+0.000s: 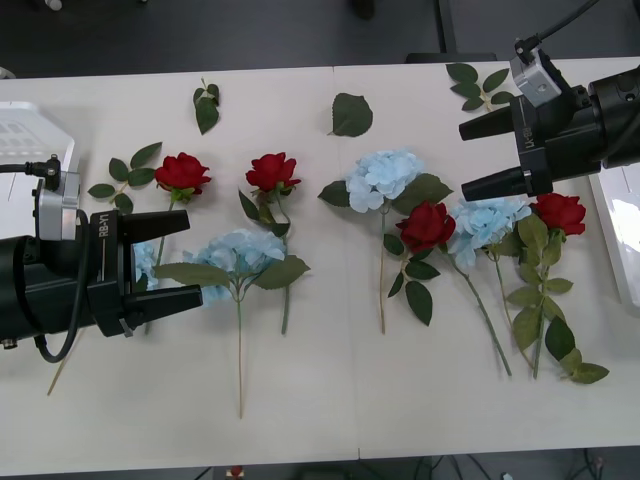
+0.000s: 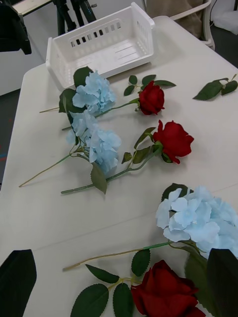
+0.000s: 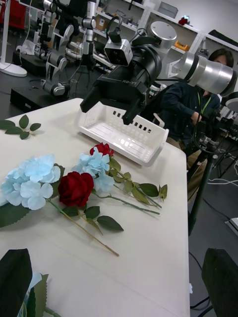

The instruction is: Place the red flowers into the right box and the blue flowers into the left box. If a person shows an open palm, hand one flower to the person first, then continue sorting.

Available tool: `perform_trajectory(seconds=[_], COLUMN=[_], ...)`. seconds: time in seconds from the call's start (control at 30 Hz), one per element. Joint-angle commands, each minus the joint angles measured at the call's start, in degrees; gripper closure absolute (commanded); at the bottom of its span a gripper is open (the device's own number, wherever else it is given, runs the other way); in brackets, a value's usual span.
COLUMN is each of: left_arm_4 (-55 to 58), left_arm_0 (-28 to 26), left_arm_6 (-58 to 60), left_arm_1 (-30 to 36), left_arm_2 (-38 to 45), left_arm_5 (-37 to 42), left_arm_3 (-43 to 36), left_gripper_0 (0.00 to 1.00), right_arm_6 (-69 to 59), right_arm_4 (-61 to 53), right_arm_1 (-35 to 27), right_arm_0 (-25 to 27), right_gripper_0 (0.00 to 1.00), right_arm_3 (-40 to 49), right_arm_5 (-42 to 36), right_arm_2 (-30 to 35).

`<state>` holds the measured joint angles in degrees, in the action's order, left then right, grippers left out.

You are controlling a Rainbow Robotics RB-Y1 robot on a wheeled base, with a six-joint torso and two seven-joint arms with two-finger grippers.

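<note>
Your left gripper (image 1: 170,260) has its two black fingers spread wide with nothing between them; it hangs above the table's left part, fingers pointing toward the middle, over the leaves of a blue flower (image 1: 238,250). Another pale-blue cluster (image 1: 145,262) peeks out just behind those fingers. The left arm reaches in high from the left edge, lying nearly level.

Your right gripper (image 1: 492,155) is likewise released, fingers parted and empty, pointing left above the table's far right part. Its arm comes in from the right edge, raised over the flowers there.

On the white table (image 1: 320,400) four red flowers lie flat: one at far left (image 1: 182,172), one beside it (image 1: 272,172), one right of centre (image 1: 427,225), and one at the right (image 1: 560,212). Two more blue flowers lie among them, one near centre (image 1: 383,176) and one (image 1: 490,220) between the two right-hand roses, its head touching the rose right of centre.

The left box (image 1: 25,135) sits at the table's far left corner, and the right box (image 1: 620,235) at the right edge. Loose leaf sprigs (image 1: 350,114) lie along the far side.
</note>
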<state>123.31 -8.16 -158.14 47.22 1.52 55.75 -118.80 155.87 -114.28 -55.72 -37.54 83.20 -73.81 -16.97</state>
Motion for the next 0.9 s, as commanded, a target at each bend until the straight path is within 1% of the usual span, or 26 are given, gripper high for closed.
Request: perform_trajectory(seconds=[0.03, 0.13, 0.23, 0.3, 0.43, 0.53, 0.57, 0.6, 0.7, 0.83, 0.9], left_arm_4=[1.41, 3.43, 4.14, 4.22, 4.31, 2.99, 2.64, 1.67, -1.58, -6.59, -10.81], left_arm_0=[0.60, 1.13, 1.22, 1.22, 0.25, -2.47, -2.83, -3.27, -4.32, -4.50, -4.50], left_arm_6=[3.14, 3.14, 3.14, 3.14, 12.94, 21.03, 22.17, 24.72, 30.96, 38.35, 42.39], left_arm_1=[2.00, 4.81, 8.77, 11.32, 14.13, 17.03, 17.29, 17.82, 19.05, 20.02, 20.11], left_arm_2=[-0.47, 1.64, 5.86, 9.46, 14.03, 16.41, 16.67, 16.85, 17.02, 17.02, 17.02], left_arm_5=[-0.20, -0.20, 0.33, 2.00, 4.63, 7.01, 7.45, 8.32, 10.08, 12.10, 12.28], left_arm_3=[0.49, 0.14, -0.91, -1.26, -0.47, 2.16, 2.78, 4.01, 7.35, 10.34, 11.22], left_gripper_0=[0.00, 0.00, 0.00, 0.00, 0.00, 0.00, 0.00, 0.00, 0.00, 0.00, 0.00], right_arm_6=[-0.87, -0.87, -0.87, -0.87, -0.87, -1.71, -4.96, -11.29, -21.75, -29.13, -33.26], right_arm_4=[0.02, 0.37, 0.37, 0.99, 4.59, 9.60, 10.48, 12.42, 17.78, 23.31, 25.16], right_arm_1=[-2.46, -3.25, -4.31, -5.36, -7.12, -9.14, -9.32, -9.67, -10.20, -10.37, -10.37], right_arm_0=[2.47, 3.09, 3.17, 3.17, 3.17, 3.17, 3.17, 3.17, 3.17, 3.17, 3.17], right_gripper_0=[0.00, 0.00, 0.00, 0.00, 0.00, 0.00, 0.00, 0.00, 0.00, 0.00, 0.00], right_arm_3=[0.21, 0.12, 0.21, 0.12, 0.12, -1.11, -1.55, -2.51, -5.24, -9.72, -13.23], right_arm_5=[0.24, 0.59, 0.68, 0.33, 0.15, -0.99, -1.61, -3.01, -6.53, -8.90, -9.25], right_arm_2=[0.27, 1.06, 1.15, 1.15, 1.06, 1.15, 1.15, 1.15, 1.06, 1.15, 1.06])
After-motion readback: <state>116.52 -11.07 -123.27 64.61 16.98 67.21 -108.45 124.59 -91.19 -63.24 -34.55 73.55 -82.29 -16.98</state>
